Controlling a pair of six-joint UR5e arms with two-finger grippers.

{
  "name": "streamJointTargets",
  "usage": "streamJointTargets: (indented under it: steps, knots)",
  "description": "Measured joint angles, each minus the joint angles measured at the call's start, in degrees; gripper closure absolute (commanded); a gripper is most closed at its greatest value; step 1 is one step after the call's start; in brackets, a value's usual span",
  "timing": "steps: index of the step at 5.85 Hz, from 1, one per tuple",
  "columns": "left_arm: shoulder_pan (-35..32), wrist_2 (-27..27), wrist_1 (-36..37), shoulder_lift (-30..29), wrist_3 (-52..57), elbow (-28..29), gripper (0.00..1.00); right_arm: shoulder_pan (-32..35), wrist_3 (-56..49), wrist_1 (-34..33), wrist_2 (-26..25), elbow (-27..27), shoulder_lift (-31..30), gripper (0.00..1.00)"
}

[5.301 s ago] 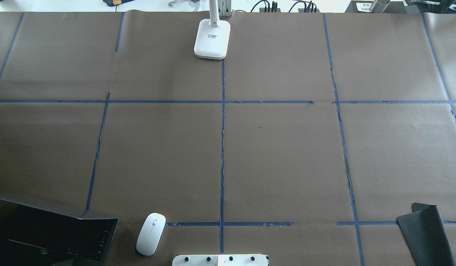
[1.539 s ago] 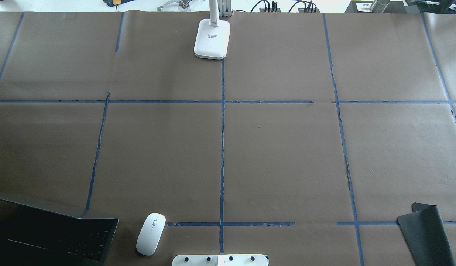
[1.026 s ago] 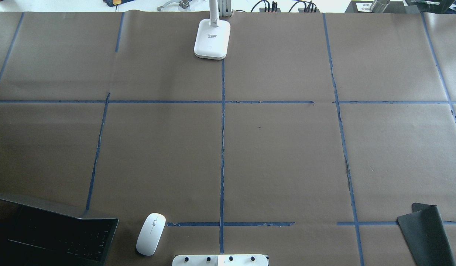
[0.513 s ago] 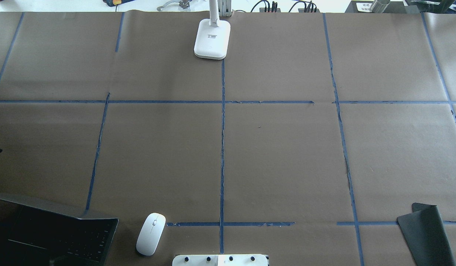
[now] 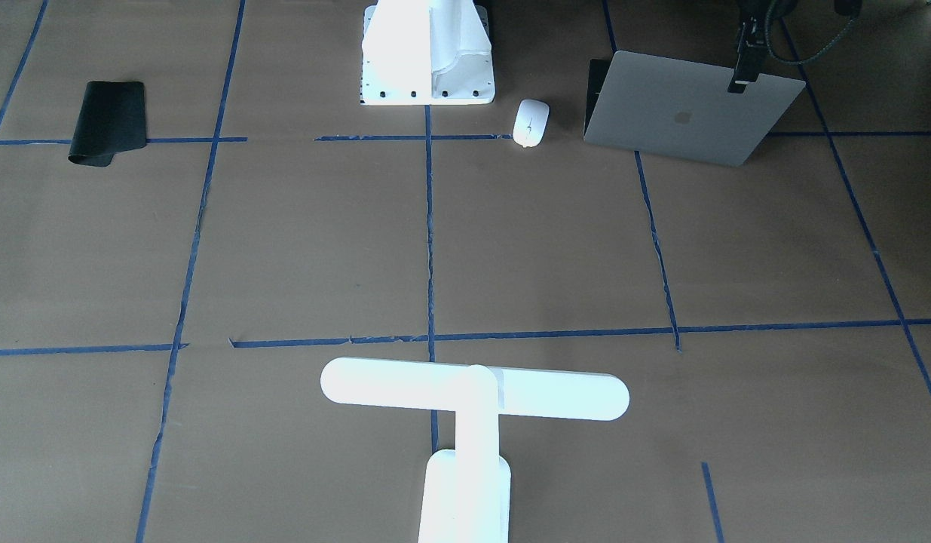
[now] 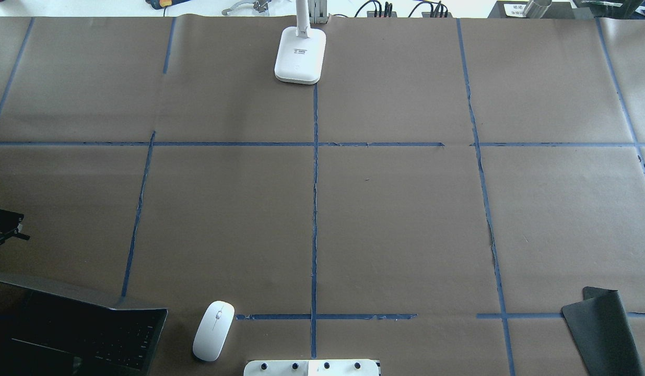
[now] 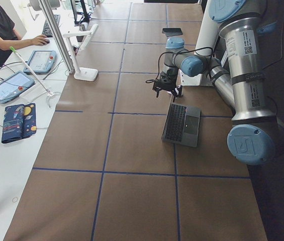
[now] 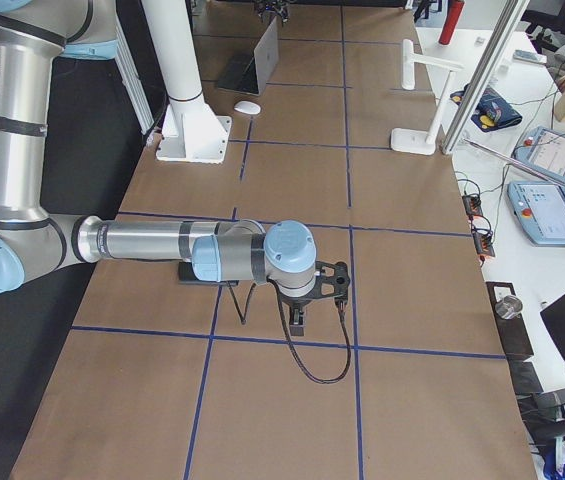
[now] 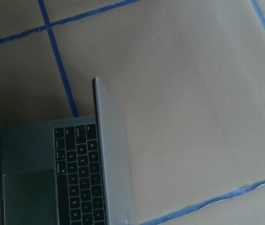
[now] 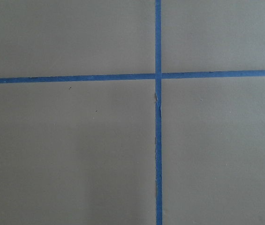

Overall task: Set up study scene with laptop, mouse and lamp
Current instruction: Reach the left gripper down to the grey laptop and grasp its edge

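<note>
The laptop [image 5: 684,113] stands open at the robot-side edge of the desk [image 6: 406,209], toward its left end, with its keys facing the robot. My left fingers [image 5: 742,74] hang at the top edge of its lid. From the front camera they seem to overlap that edge, but they are open, not clenched on it. The left wrist camera looks down on the lid's edge and the keys.

The mouse [image 6: 213,330] lies at the same edge, between the laptop and the pedestal [image 5: 427,53] and apart from both. The lamp [image 6: 300,55] stands upright at the middle of the far edge, its base on the centre tape [image 6: 314,209] line.

The mat [image 6: 604,329] lies at the robot-side edge toward the right end, one corner curled. My right fingers [image 8: 297,318] point down over a tape crossing beyond the mat. I see them only from the side, so I cannot tell their state.
</note>
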Motion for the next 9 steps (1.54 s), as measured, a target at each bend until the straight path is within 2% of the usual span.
streamJointTargets:
  steps: [4, 6, 7, 8, 9]
  knots:
    - [8.17, 3.84, 3.53, -0.75, -7.44, 0.25, 0.0, 0.17, 0.03, 0.0, 0.24, -0.09, 0.36, 0.0]
    - [10.13, 4.5, 3.86, -1.87, -8.81, 1.07, 0.09, 0.21, 0.59, -0.07, 0.21, -0.18, 1.04, 0.0]
    - [10.29, 4.74, 3.92, -2.01, -8.95, 1.51, 0.5, 0.22, 1.66, -0.06, 0.25, -0.2, 1.28, 0.0]
    - [10.34, 5.48, 3.94, -2.02, -9.1, 1.86, 0.83, 0.22, 2.45, -0.02, 0.26, -0.2, 1.44, 0.0]
    - [10.37, 6.47, 3.95, -2.08, -9.21, 1.97, 0.99, 0.22, 2.74, -0.01, 0.26, -0.15, 1.49, 0.0]
